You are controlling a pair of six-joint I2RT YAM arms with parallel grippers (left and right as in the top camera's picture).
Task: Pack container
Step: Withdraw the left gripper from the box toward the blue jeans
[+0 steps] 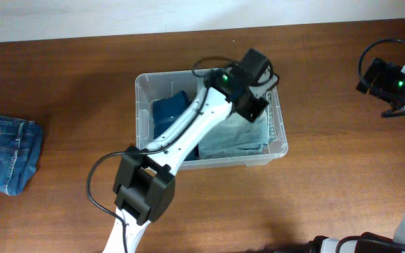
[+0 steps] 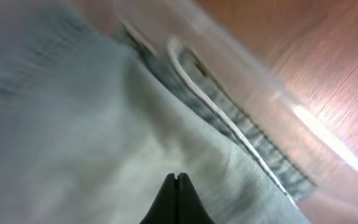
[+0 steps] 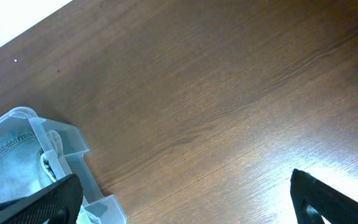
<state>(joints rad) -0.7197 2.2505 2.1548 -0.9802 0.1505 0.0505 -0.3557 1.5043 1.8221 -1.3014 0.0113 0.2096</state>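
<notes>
The clear plastic container (image 1: 140, 105) sits mid-table and holds a dark blue garment (image 1: 169, 111) and a folded light denim garment (image 1: 241, 137). My left arm reaches into it from the front, and the left gripper (image 1: 253, 104) hangs over the right half. In the left wrist view that gripper (image 2: 178, 180) is shut, its black tips together with nothing between them, just above the pale denim (image 2: 73, 137) and next to the container wall (image 2: 291, 106). My right gripper (image 3: 185, 199) is open over bare wood, right of the container's corner (image 3: 73, 146).
A folded pair of blue jeans (image 1: 5, 153) lies at the table's left edge. The right arm (image 1: 396, 83) stands at the far right edge. A white wall runs along the back of the brown wooden table (image 1: 329, 183).
</notes>
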